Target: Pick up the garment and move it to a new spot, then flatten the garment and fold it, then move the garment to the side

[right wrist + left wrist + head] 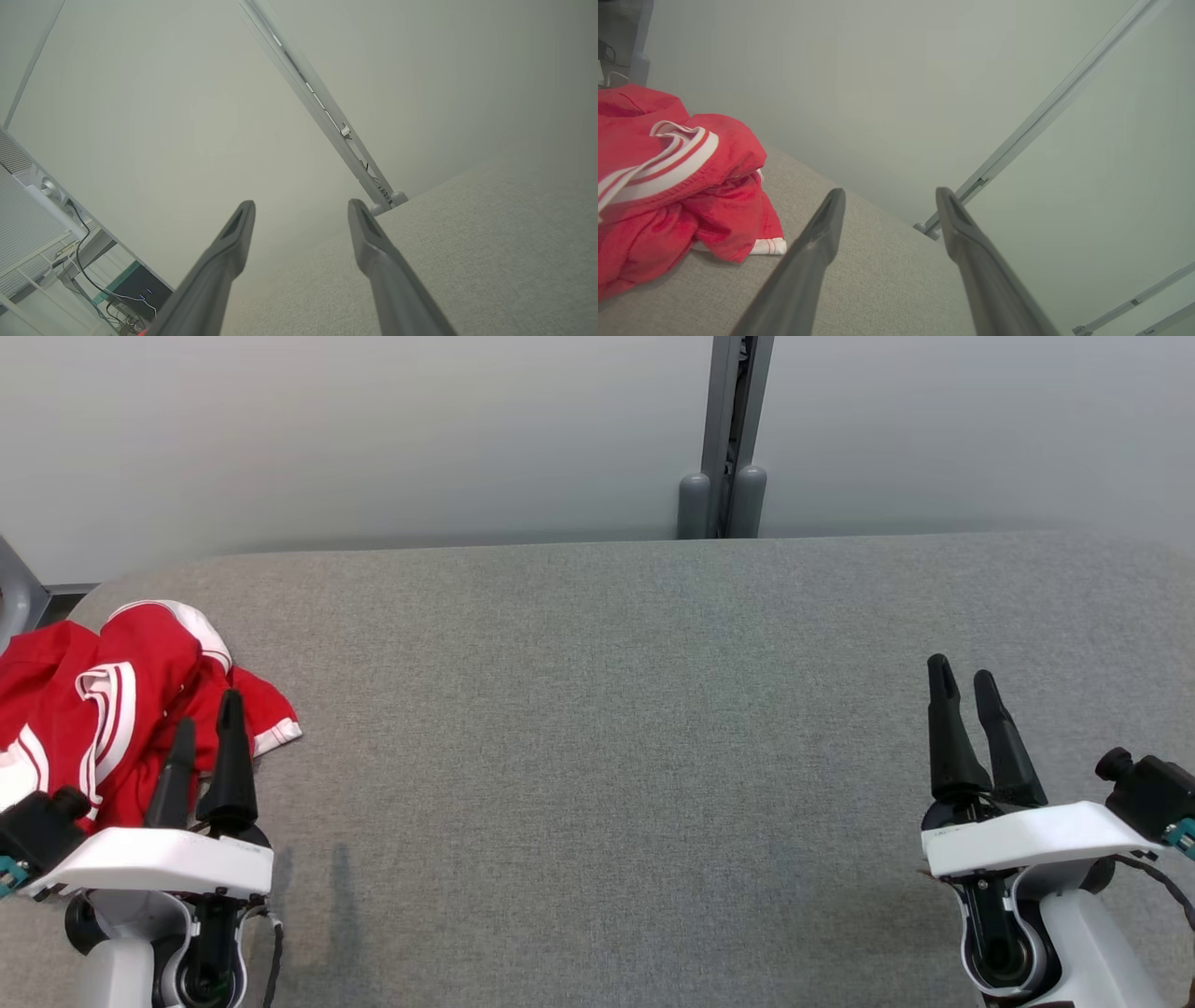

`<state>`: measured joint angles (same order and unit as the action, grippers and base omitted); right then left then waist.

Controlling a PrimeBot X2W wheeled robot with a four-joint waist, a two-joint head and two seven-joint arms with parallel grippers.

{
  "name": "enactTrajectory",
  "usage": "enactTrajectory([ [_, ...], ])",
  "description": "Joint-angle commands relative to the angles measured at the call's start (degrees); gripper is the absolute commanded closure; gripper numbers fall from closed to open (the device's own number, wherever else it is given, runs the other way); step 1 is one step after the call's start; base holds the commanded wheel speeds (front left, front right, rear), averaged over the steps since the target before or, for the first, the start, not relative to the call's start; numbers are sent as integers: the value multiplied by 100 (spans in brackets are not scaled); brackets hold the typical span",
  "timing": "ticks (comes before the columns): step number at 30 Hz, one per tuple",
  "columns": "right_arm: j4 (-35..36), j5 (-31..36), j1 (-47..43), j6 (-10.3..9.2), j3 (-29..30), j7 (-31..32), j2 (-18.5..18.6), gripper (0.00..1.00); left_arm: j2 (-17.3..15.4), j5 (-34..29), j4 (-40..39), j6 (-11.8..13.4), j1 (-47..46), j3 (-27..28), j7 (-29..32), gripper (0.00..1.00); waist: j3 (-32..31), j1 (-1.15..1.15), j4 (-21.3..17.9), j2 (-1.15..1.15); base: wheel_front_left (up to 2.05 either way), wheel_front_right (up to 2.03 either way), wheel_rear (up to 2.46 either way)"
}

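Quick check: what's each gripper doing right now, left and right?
Left gripper: open, holding nothing; the red garment lies crumpled beside it.
Right gripper: open, holding nothing.

Table (597,728) with a grey woven-cloth top, seen from above; the far left corner is rounded and the far edge runs straight across the view. One garment (121,700), red with white striped bands, lies crumpled in a heap on the left end of the top, near the rounded corner. One white-hemmed corner of it reaches toward the table's middle and rests flat on the cloth. The heap's left side runs past the picture's edge.
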<state>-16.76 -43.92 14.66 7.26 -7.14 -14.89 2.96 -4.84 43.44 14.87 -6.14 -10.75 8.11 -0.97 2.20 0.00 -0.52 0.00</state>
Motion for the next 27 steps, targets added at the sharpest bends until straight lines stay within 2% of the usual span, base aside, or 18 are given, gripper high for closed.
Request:
enactTrajectory([
  [1,110,246,27,27,84,-10,20,0,-57,-221,-137,33,-17,-46,-73,0,4,0,-1,0,0,0,0],
  [8,127,1017,-45,29,354,-11,-3,0,-16,-1061,-316,109,90,-277,-290,0,2,0,2,0,0,0,0],
  [27,151,2327,-302,30,639,-14,-5,0,67,-2240,-617,147,436,-634,-720,0,-67,0,9,0,0,0,0],
])
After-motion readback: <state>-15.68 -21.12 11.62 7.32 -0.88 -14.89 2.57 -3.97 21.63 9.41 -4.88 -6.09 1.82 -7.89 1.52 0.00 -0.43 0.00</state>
